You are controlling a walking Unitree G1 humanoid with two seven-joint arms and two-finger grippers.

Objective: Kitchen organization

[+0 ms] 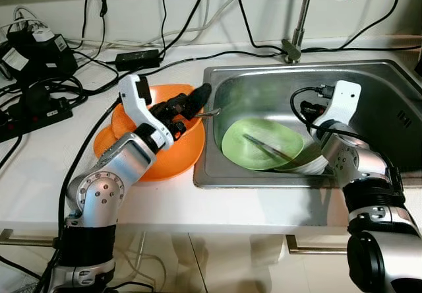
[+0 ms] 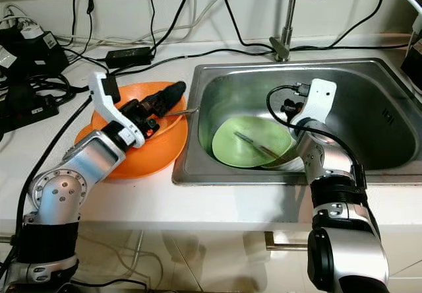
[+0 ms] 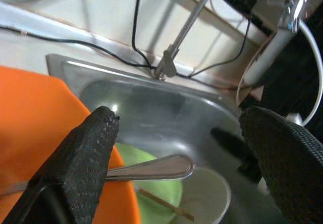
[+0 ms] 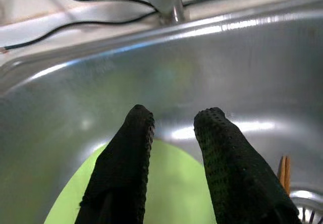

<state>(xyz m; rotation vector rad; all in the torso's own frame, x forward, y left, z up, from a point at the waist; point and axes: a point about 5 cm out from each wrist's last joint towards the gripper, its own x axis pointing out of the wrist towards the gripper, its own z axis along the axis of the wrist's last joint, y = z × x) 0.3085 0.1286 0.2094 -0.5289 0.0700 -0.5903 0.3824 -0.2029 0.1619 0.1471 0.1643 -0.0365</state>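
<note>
- since the sink (image 1: 386, 82) anchors everything here, trouble starts at its left rim: anything carried across that edge can catch on it and clatter onto the worktop (image 1: 217, 207) or back into the basin.
- just left of the sink sits the orange bowl (image 1: 178, 158); it looks light, so a sideways drag from the arm above it could push it toward the cables (image 1: 39, 101) farther left.
- inside the sink, the green plate (image 1: 247, 151) lies tilted against a white cup (image 3: 209, 196), with a chopstick (image 1: 270, 149) across it; a nudge could make the stack slide.
- the right gripper (image 4: 174, 148) hangs over that plate, fingers a little apart, holding nothing; dropping too low would knock the plate.
- the left gripper (image 3: 181, 148) reaches over the bowl toward the sink, jaws wide apart, clasping nothing.
- smallest, the spoon (image 3: 151, 168) bridges bowl and sink rim beside one finger (image 3: 83, 163); a late or off-centre closing could flick it into the sink.
</note>
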